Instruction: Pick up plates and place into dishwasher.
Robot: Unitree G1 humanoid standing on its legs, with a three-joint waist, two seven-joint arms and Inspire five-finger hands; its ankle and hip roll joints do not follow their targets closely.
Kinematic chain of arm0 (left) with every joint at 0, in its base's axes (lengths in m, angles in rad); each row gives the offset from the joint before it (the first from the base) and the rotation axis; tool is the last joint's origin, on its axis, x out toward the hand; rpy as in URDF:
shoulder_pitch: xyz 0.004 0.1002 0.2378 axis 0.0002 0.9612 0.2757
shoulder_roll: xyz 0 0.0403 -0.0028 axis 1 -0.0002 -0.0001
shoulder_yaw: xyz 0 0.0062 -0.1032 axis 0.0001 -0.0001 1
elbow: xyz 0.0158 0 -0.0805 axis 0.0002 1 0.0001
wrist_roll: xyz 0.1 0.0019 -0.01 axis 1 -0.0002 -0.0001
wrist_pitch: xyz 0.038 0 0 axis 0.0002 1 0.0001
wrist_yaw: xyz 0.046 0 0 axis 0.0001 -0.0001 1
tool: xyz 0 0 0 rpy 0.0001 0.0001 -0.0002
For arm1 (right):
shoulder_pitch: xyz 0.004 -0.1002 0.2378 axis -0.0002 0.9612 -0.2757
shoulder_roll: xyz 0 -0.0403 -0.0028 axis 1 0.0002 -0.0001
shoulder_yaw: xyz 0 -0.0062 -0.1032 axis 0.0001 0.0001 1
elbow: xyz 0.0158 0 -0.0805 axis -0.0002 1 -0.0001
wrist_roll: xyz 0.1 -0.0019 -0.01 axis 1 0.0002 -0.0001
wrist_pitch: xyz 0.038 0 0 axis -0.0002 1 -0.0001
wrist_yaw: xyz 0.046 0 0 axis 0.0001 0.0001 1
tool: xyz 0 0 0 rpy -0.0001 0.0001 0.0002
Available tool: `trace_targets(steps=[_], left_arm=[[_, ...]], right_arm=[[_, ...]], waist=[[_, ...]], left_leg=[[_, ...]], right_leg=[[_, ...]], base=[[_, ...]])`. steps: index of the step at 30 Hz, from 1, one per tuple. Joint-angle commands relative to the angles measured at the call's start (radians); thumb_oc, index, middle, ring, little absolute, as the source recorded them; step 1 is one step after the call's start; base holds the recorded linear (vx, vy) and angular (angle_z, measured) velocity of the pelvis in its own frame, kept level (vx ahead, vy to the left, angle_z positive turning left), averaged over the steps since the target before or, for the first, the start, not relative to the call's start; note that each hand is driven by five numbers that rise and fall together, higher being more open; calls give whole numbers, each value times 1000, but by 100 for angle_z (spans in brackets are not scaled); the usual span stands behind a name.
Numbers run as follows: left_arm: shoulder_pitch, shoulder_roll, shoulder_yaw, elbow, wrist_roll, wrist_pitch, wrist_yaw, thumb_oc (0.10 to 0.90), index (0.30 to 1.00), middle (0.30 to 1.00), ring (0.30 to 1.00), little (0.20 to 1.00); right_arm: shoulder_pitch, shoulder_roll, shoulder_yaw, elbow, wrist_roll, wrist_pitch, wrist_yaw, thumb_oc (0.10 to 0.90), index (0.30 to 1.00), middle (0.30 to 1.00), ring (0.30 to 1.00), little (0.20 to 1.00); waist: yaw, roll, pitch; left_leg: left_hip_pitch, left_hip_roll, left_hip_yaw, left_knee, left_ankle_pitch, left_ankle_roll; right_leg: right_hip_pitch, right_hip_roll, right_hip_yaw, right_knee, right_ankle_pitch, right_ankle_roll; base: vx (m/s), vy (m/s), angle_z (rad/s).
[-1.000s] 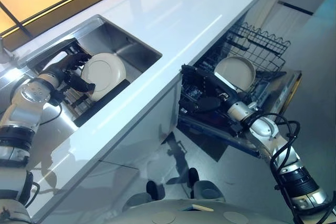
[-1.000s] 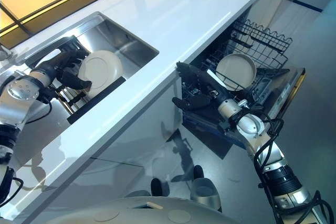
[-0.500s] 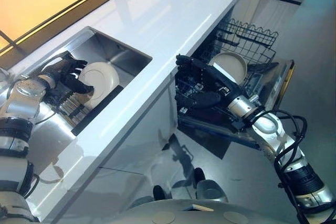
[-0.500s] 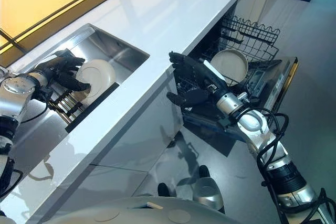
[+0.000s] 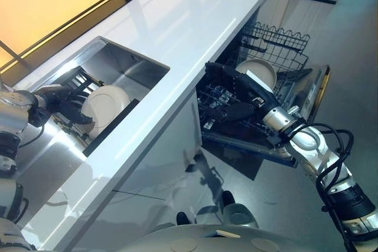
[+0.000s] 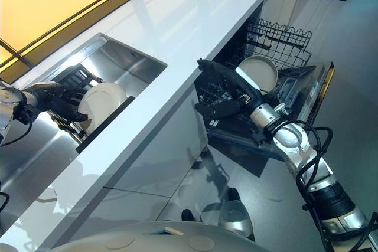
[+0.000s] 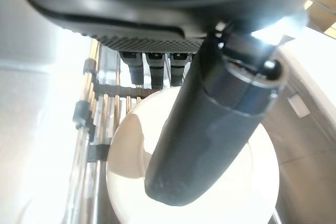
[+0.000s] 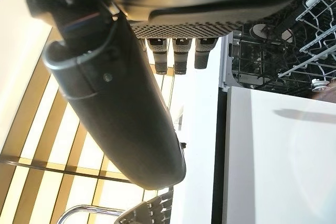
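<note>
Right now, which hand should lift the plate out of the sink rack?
Left: the left hand is already at the plate in the sink; the right hand hangs open by the dishwasher rack.

sink (image 5: 142,66): plate (image 5: 105,105) on rack (image 5: 77,84) | dishwasher basket (image 5: 283,42): plate (image 5: 257,72)

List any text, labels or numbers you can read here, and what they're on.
None readable.
The plate in the sink, the plate in the dishwasher rack and the countertop carry no visible print.
</note>
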Motion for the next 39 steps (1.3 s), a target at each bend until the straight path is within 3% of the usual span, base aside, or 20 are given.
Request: trace_targets(steps=[1, 2, 3, 13, 18, 23, 31, 33, 34, 35, 36, 37, 39], left_arm=[[30, -114, -110, -197, -142, -10, -309, 218, 401, 401, 401, 318], [29, -117, -112, -219, -164, -5, -314, 114, 312, 312, 312, 214], [29, -116, -112, -226, -174, -4, -312, 100, 300, 300, 300, 200], [59, -171, -48, -355, -501, -50, -175, 100, 300, 300, 300, 200], [44, -206, -40, -337, -573, -87, -171, 100, 300, 300, 300, 200], [40, -203, -36, -309, -543, -117, -131, 100, 300, 300, 300, 200], [41, -118, 15, -253, -278, -250, 68, 100, 300, 300, 300, 200], [35, -74, 28, -251, -83, -310, 157, 224, 406, 406, 406, 324], [28, -40, 32, -241, 17, -343, 219, 226, 408, 408, 408, 326], [16, -2, 38, -232, 146, -400, 267, 429, 582, 582, 582, 529], [-6, 33, 36, -225, 229, -434, 298, 800, 900, 900, 900, 900], [-31, 74, 36, -219, 286, -472, 319, 800, 900, 900, 900, 900], [-79, 128, 29, -240, 318, -483, 297, 800, 900, 900, 900, 900]], right_arm=[[-80, -4, -88, -127, 28, -113, -27, 800, 900, 900, 900, 900], [-83, -2, -84, -123, 23, -114, -29, 800, 900, 900, 900, 900], [-85, -2, -83, -122, 23, -113, -29, 800, 900, 900, 900, 900], [-94, 21, -69, -92, -14, -137, -55, 800, 900, 900, 900, 900], [-109, 28, -57, -70, -30, -158, -62, 800, 900, 900, 900, 900], [-112, 21, -63, -65, -36, -168, -70, 800, 900, 900, 900, 900], [-105, 2, -103, -72, -23, -152, -83, 800, 900, 900, 900, 900], [-107, -2, -115, -72, -15, -143, -90, 800, 900, 900, 900, 900], [-108, -5, -120, -74, -10, -134, -95, 800, 900, 900, 900, 900], [-111, -8, -125, -76, -6, -127, -101, 800, 900, 900, 900, 900], [-117, -11, -127, -83, -4, -115, -109, 800, 900, 900, 900, 900], [-120, -15, -134, -87, 1, -107, -112, 800, 900, 900, 900, 900], [-114, -10, -140, -88, -3, -108, -112, 800, 900, 900, 900, 900]], waist=[[-9, 1, -34], [-5, 1, -34], [-5, 1, -34], [20, -7, -47], [20, -8, -51], [18, -9, -57], [30, -17, -57], [36, -19, -55], [39, -20, -55], [43, -21, -55], [44, -22, -56], [46, -22, -57], [48, -22, -59]], left_leg=[[-74, -97, -53, 75, -85, 59], [-72, -97, -56, 71, -84, 58], [-71, -97, -57, 69, -83, 57], [-69, -93, -73, 50, -67, 52], [-63, -89, -70, 40, -62, 50], [-58, -87, -64, 32, -60, 48], [-66, -83, -66, 41, -60, 48], [-69, -83, -71, 45, -59, 48], [-70, -82, -72, 46, -59, 48], [-72, -82, -74, 47, -59, 48], [-74, -83, -75, 48, -59, 48], [-76, -82, -75, 49, -58, 47], [-79, -81, -75, 49, -58, 47]], right_leg=[[-5, -15, -25, 81, -50, 83], [-3, -16, -30, 79, -50, 84], [-2, -16, -32, 78, -49, 84], [9, -21, -66, 73, -59, 80], [9, -28, -80, 75, -57, 79], [13, -27, -82, 69, -59, 82], [17, -25, -85, 66, -63, 83], [18, -24, -87, 65, -63, 83], [20, -23, -89, 62, -63, 82], [22, -24, -91, 61, -64, 82], [23, -24, -92, 59, -64, 81], [22, -24, -95, 59, -64, 81], [20, -24, -97, 61, -63, 80]], base=[[0, 0, 0], [0, 0, 0], [0, 0, 0], [-24, -14, 5], [0, 0, 0], [0, 0, 0], [0, 0, 0], [0, 0, 0], [0, 0, 0], [0, 0, 0], [0, 0, 0], [0, 0, 0], [0, 0, 0]])
